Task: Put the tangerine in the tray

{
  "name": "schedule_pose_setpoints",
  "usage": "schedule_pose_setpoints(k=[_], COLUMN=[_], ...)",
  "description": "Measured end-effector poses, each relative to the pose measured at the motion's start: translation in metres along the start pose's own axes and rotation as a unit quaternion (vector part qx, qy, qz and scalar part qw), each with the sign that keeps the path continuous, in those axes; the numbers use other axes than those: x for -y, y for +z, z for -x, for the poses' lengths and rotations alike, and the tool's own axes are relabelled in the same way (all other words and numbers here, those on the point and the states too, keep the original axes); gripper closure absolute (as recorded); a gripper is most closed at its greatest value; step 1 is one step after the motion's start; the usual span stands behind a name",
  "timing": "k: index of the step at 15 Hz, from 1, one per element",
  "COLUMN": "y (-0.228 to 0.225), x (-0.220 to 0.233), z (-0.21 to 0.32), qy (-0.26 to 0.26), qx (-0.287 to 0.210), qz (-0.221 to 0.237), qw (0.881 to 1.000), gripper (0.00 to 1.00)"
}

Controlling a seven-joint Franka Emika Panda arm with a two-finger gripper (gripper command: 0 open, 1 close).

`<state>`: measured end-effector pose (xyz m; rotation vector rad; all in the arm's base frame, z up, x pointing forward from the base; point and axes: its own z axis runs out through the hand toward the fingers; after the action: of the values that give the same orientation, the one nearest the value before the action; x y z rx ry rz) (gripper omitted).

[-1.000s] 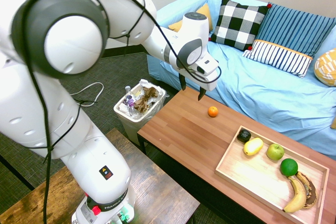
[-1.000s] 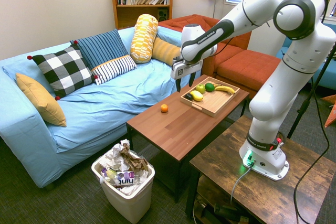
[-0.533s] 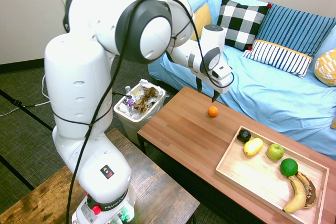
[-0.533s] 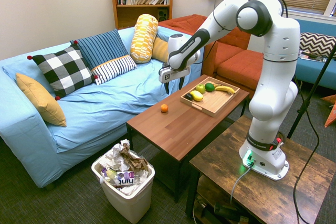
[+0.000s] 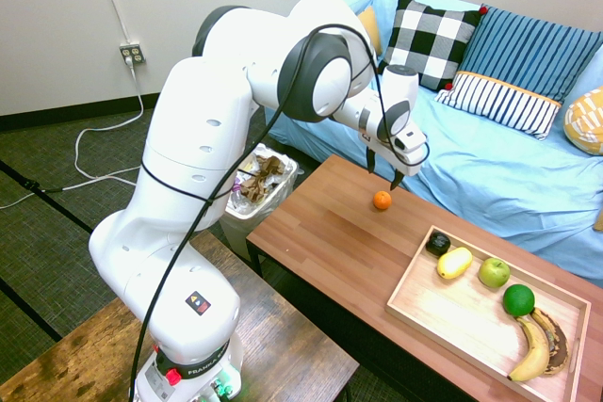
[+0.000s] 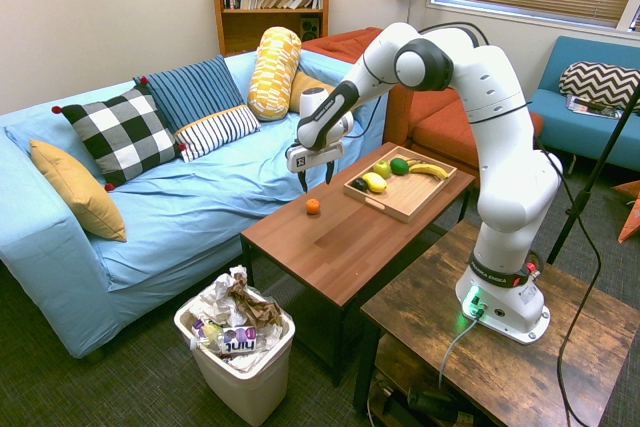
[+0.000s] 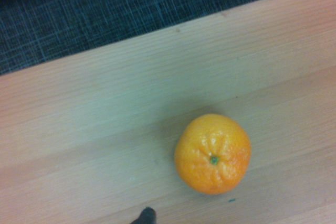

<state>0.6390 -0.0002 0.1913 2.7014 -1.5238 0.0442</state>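
Presently the tangerine (image 5: 382, 200) rests alone on the bare wooden tabletop (image 5: 330, 237), close to the edge that faces the blue sofa (image 5: 490, 152), stem end up in the wrist view (image 7: 212, 153). It lies well apart from the tray (image 5: 443, 313), which sits toward the table's other end and already holds a yellow fruit (image 5: 453, 263), a green apple (image 5: 493, 272), a lime (image 5: 518, 299) and a banana (image 5: 532, 350). Directly above the fruit hangs the gripper (image 5: 384, 175), pointed downward, its two dark fingers spread apart with nothing between them. Fingertips stand well above the tangerine, not touching it; the fruit sits under the gap between the jaws. A full waste bin (image 5: 250, 185) stands on the floor beside the table.
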Motion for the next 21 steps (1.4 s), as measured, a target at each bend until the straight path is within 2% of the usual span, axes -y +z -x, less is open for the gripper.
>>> schedule_pose_setpoints(k=[5, 10, 11, 21], y=[0.051, 0.076, 0.079, 0.092], x=[0.007, 0.02, 0.022, 0.032], z=[-0.006, -0.007, -0.008, -0.008], qy=[0.005, 0.002, 0.001, 0.004], qx=[0.006, 0.003, 0.003, 0.011], qz=[0.022, 0.027, 0.028, 0.037], qw=[1.0, 1.0, 1.0, 0.999], gripper=[0.0, 0.0, 1.0, 1.0])
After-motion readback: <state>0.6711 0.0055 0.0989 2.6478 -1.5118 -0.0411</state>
